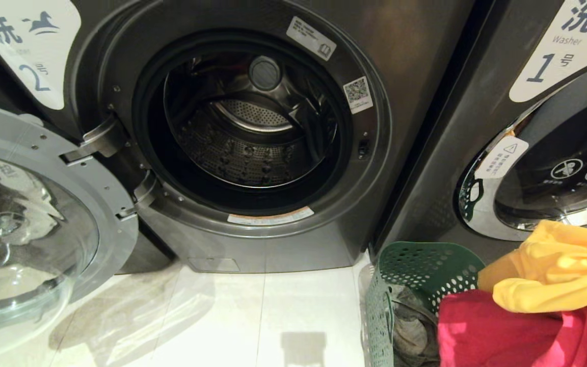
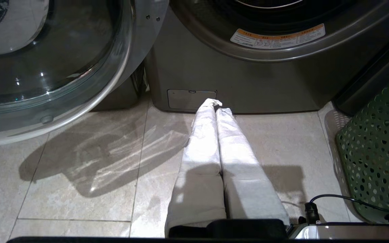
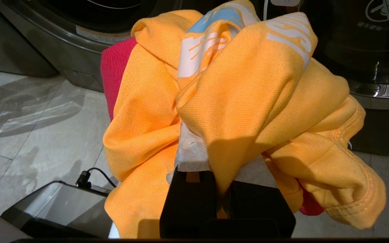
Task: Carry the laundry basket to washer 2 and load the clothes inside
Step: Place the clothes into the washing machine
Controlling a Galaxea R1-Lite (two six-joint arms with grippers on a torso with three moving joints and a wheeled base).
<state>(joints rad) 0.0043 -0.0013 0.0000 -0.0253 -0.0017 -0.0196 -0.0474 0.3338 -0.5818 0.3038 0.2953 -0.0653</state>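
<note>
Right claw clamped on bunched yellow garment and pink-red garment, facing washer 2's open drum; left claw pinched shut, empty.

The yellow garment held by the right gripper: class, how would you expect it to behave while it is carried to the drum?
Probably floppy: the yellow garment sags in folds around the right gripper. It looks light, bunching without pulling taut. It may drag the pink-red garment along, since both hang together.
</note>
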